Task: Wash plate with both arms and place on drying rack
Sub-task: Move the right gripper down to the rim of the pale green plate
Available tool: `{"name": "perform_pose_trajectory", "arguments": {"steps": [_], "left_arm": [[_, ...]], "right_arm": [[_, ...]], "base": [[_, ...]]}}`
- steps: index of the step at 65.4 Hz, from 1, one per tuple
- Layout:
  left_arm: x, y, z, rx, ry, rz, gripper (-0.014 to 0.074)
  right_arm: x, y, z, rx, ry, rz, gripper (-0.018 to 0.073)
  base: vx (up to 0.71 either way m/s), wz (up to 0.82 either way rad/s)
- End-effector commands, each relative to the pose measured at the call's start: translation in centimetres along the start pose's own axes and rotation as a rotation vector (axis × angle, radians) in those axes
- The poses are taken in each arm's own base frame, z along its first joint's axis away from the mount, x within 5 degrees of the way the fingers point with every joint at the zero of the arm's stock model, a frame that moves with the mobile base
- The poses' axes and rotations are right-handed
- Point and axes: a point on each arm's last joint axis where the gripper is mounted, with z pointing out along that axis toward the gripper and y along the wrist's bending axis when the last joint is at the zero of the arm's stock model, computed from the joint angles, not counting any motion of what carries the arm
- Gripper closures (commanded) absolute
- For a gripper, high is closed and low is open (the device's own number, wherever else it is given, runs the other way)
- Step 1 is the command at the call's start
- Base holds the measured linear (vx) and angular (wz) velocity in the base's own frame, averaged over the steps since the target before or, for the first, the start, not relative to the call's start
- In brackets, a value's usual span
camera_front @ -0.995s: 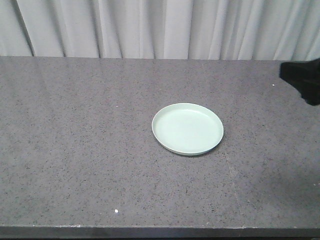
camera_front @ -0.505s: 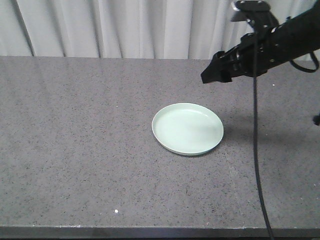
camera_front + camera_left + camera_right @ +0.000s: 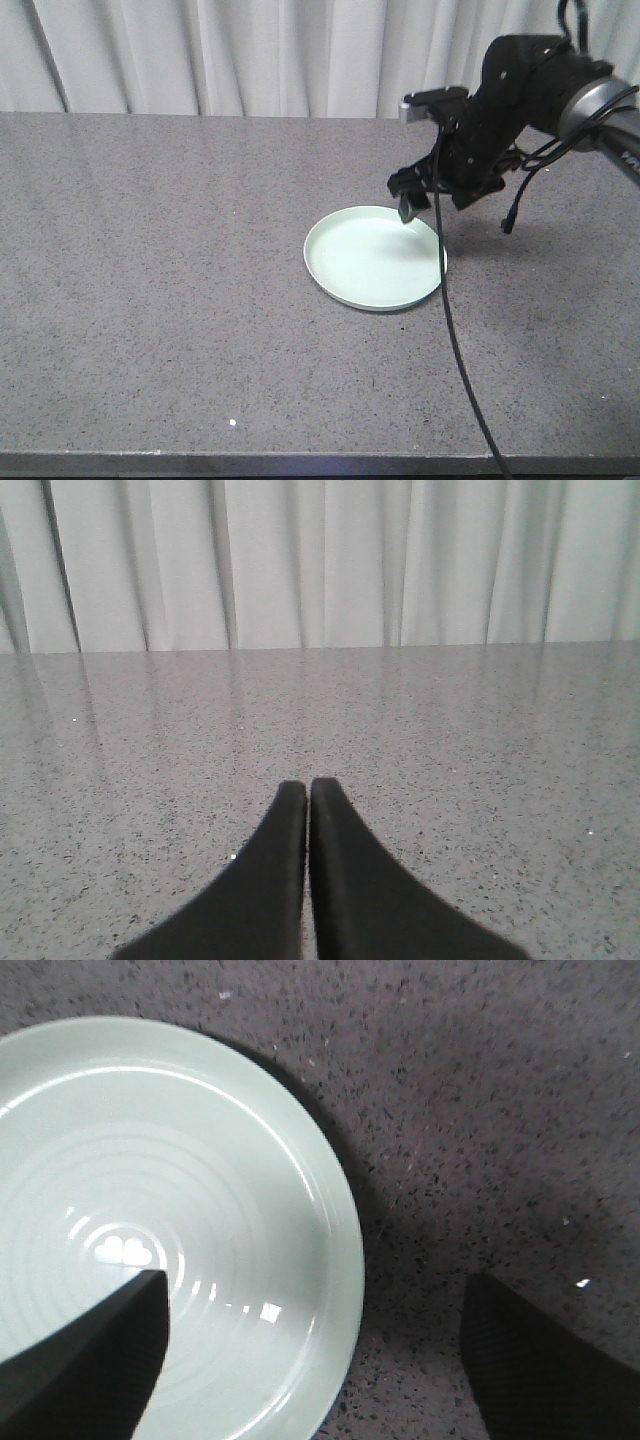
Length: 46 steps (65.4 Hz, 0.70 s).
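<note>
Your right hand (image 3: 410, 203) hangs spread wide over the plate (image 3: 372, 262) at its 1 o'clock rim; your left hand (image 3: 307, 810) is clenched empty above the table (image 3: 150, 300).

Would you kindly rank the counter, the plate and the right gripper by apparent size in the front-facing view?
1. counter
2. plate
3. right gripper, clearly smaller than the plate even hovering above it
</note>
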Motion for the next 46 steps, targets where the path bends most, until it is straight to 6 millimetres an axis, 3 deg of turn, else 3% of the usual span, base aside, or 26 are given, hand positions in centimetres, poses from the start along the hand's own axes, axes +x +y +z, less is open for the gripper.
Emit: {"name": "perform_pose_trajectory", "arguments": {"steps": [1, 19, 46], "left_arm": [[0.0, -0.1, 0.0, 0.014, -0.065, -0.017, 0.0603], [0.0, -0.1, 0.0, 0.014, -0.065, -0.017, 0.0603], [0.0, -0.1, 0.0, 0.014, -0.065, -0.017, 0.0603]], "right_arm": [[-0.6, -0.2, -2.4, 0.032, -0.073, 0.016, -0.0008], [-0.6, -0.6, -0.5, 0.047, -0.033, 0.015, 0.0004], [-0.6, -0.6, -0.4, 0.048, -0.037, 0.015, 0.0015]], "base": [[0.00, 0.00], [0.00, 0.00], [0.00, 0.00]]}}
